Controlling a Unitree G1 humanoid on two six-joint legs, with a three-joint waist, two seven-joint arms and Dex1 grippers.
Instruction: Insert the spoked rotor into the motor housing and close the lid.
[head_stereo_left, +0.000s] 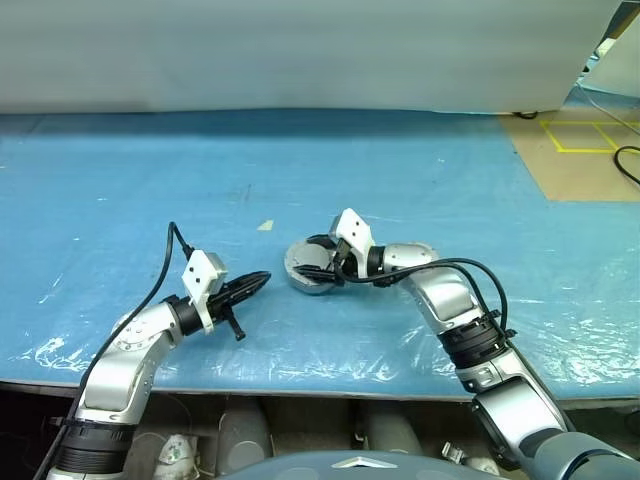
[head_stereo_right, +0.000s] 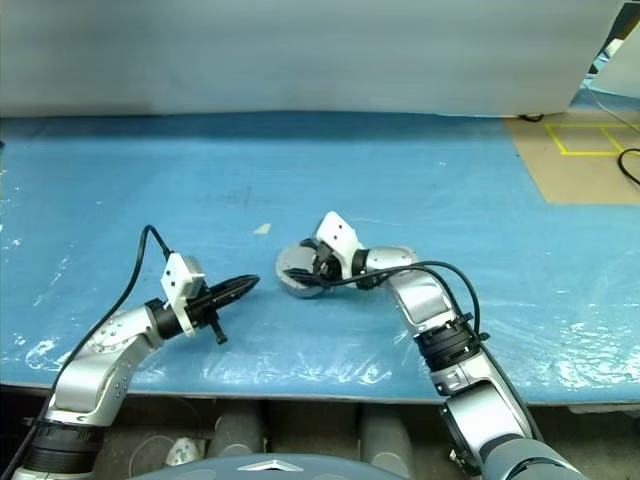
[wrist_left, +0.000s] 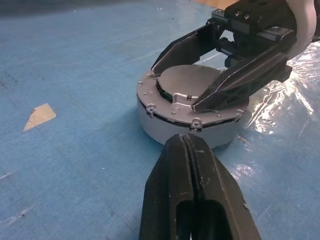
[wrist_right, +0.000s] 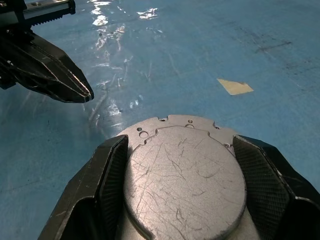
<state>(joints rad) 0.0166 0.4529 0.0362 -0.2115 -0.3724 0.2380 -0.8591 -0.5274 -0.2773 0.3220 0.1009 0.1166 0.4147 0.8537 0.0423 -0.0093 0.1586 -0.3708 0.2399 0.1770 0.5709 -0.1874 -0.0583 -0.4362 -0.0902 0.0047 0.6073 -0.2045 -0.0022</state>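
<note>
The motor housing (wrist_left: 190, 132), a short round silver casing, sits on the blue sheet at mid-table. A scratched round silver lid (wrist_right: 185, 175) covers its top, with a thin dark gap under one edge. The spoked rotor is hidden. My right gripper (wrist_right: 180, 142) reaches over the housing from the right, one black finger (wrist_right: 110, 175) against each side of the lid, gripping it. My left gripper (head_stereo_left: 262, 279) is shut and empty. It hovers low just left of the housing with its tip (wrist_left: 186, 145) pointing at the casing wall, a short way off.
A small yellowish tape scrap (head_stereo_left: 265, 225) lies on the blue sheet (head_stereo_left: 150, 180) behind the housing. The table's front edge (head_stereo_left: 320, 385) runs close below both arms. Brown board with yellow tape lines (head_stereo_left: 580, 150) lies at the far right.
</note>
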